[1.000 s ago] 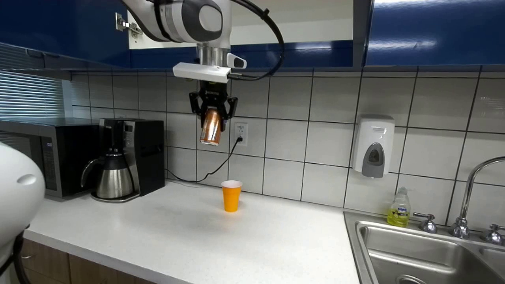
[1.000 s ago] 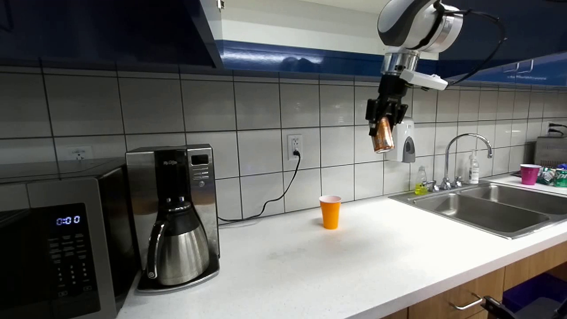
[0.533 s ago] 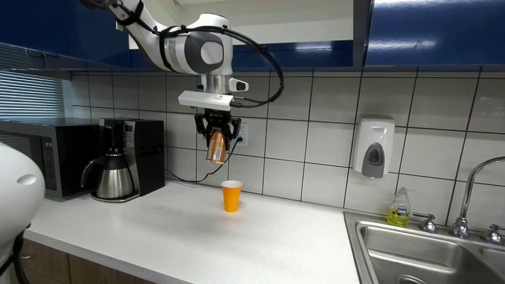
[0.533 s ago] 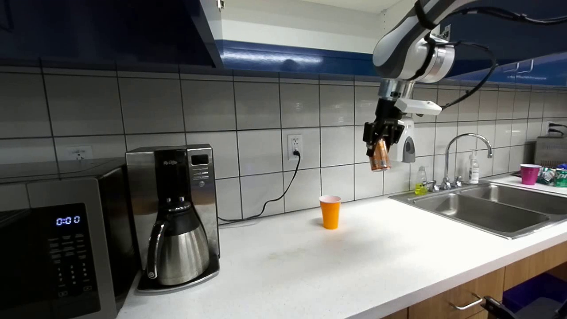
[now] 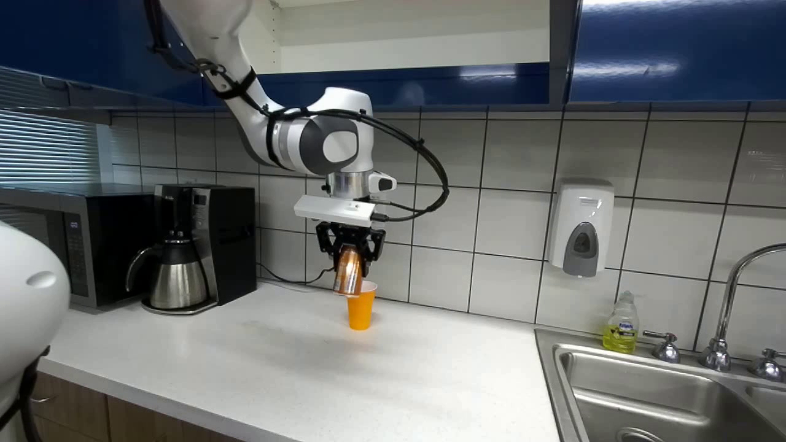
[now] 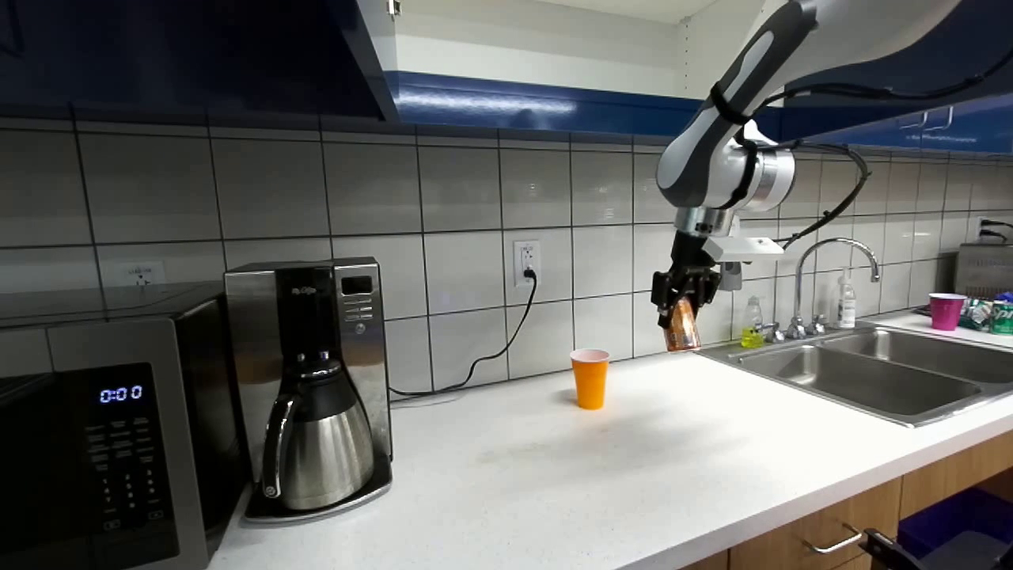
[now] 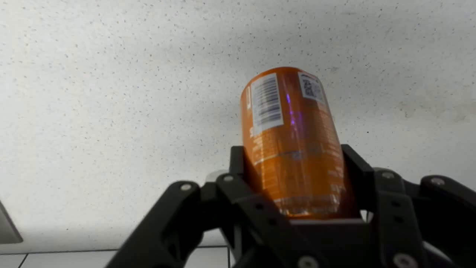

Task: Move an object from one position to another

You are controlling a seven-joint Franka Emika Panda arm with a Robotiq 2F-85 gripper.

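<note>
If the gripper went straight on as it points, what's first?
Likely the countertop, met by the lower end of the can in the gripper; the orange cup looks off to the side in an exterior view, though depth is unclear.

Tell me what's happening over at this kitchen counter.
A robot arm has an orange can clamped in its gripper. The can is tilted and held in the air over the white counter, not yet set down. A yellow-orange cup stands upright on the counter, apart from the can. Where the can is headed, the pictures don't show.
</note>
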